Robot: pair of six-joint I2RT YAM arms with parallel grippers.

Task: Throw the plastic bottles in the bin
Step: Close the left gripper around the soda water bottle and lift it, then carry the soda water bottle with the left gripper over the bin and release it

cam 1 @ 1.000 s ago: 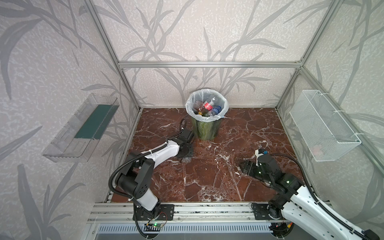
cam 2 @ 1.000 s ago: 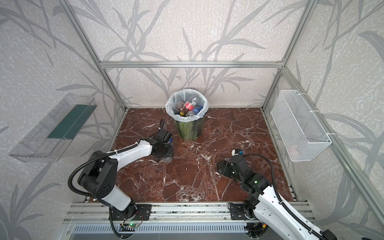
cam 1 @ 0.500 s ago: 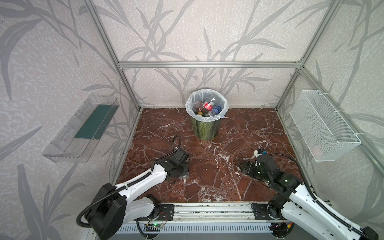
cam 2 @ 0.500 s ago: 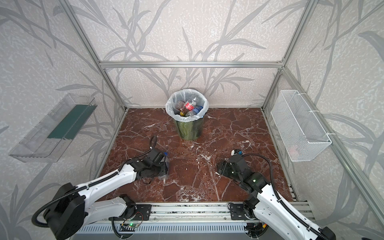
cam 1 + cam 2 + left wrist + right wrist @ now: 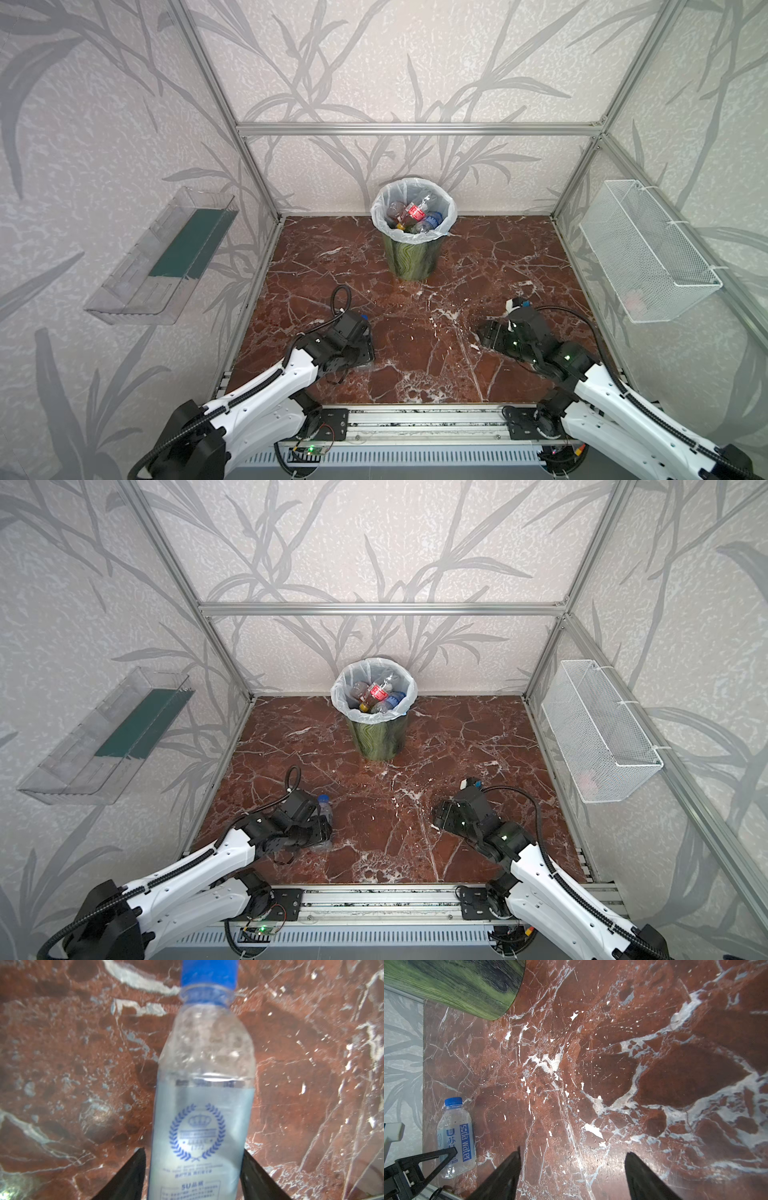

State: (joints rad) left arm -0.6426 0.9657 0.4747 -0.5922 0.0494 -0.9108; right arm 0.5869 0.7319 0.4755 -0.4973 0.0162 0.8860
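left arm [image 5: 266, 386] | 1 s ago: stretched to the middle of both top views, tip beside the base of the bin [image 5: 409, 257] | now: pulled back to lower left | left gripper [image 5: 193, 1150]: then and now, 1 finger each side of a clear blue-capped bottle [image 5: 324, 810] held between them

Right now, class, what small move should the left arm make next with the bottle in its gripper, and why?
Probably keep the left gripper closed on the bottle and carry it toward the bin. The bottle has moved along with the gripper, between the fingers, which already grip it; the bin stands farther back, so the bottle still has to be brought there.
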